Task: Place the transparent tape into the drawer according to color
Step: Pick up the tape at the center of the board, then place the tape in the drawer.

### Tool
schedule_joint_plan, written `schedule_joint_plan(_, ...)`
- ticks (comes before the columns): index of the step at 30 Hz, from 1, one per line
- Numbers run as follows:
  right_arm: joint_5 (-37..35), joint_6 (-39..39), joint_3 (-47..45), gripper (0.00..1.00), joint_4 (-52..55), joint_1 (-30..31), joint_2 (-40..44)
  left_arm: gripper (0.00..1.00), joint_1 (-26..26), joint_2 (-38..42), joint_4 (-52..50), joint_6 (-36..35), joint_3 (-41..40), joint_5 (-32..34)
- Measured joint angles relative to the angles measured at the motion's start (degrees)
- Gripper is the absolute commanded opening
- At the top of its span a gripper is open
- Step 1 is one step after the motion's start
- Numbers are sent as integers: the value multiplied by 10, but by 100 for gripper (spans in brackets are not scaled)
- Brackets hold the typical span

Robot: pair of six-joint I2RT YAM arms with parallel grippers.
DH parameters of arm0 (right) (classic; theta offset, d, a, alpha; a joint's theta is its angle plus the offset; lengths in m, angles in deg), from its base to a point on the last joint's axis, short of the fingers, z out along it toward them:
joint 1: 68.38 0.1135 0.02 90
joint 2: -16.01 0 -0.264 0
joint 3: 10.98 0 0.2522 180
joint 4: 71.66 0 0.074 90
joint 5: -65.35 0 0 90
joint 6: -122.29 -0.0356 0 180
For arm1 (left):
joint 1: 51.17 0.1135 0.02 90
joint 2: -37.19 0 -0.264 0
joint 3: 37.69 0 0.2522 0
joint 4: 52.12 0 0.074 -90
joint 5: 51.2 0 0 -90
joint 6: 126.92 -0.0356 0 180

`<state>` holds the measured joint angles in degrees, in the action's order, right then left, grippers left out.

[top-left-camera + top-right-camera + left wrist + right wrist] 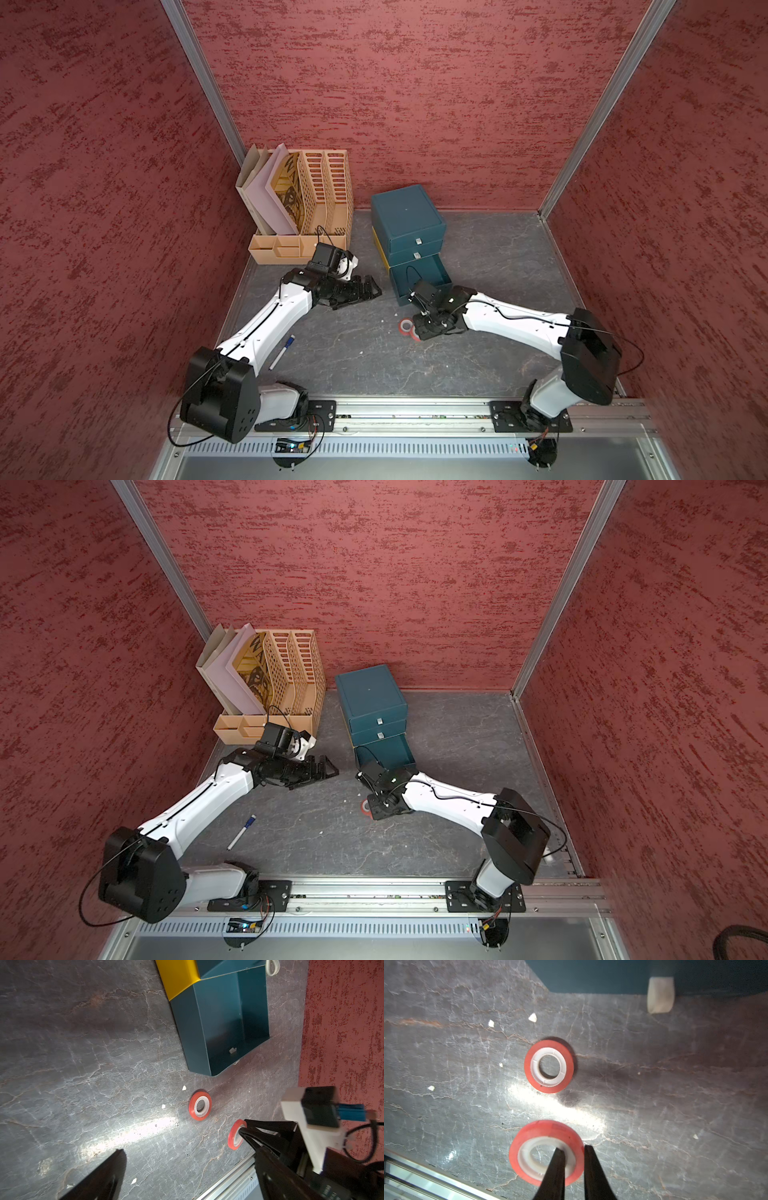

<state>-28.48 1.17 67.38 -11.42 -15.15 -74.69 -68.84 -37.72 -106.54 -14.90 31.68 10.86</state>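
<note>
Tape: red roll [548, 1130] pinched by right gripper [574, 1148], nearly closed, one finger through core, one outside; roll seemingly tilted off table [446, 1064]; second red roll [549, 1044] flat just ahead, open drawer [187, 1032] beyond. Farther off, left gripper [370, 291] spread wide, empty.

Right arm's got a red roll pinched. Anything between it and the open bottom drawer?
Yes. The right gripper pinches the held red roll by its rim; the second red roll lies flat on the table between it and the open drawer, apart from both. Nothing else visible intervenes; lifting over it should probably clear.
</note>
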Motion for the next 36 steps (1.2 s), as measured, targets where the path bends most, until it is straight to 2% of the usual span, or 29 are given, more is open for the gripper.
schedule_joint_plan(5, -27, 5, 27, 0, 11, -17, 14, 100, 0, 0, 0, 0, 0, 0)
schedule_joint_plan(14, -54, 46, 80, 0, 0, -94, 1, 100, -3, 0, -3, 0, 0, 0)
schedule_joint_plan(22, -66, 76, 129, 0, -39, -154, -61, 100, -10, 0, -9, 0, 0, 2)
schedule_joint_plan(32, -69, 91, 156, 0, -78, -188, -139, 100, -19, 0, -13, 0, 0, 11)
schedule_joint_plan(34, -69, 91, 156, 9, -82, -190, -146, 100, -20, 0, -15, 0, 0, 12)
schedule_joint_plan(36, -69, 91, 156, 25, -82, -191, -151, 100, -21, 0, -16, 0, 0, 13)
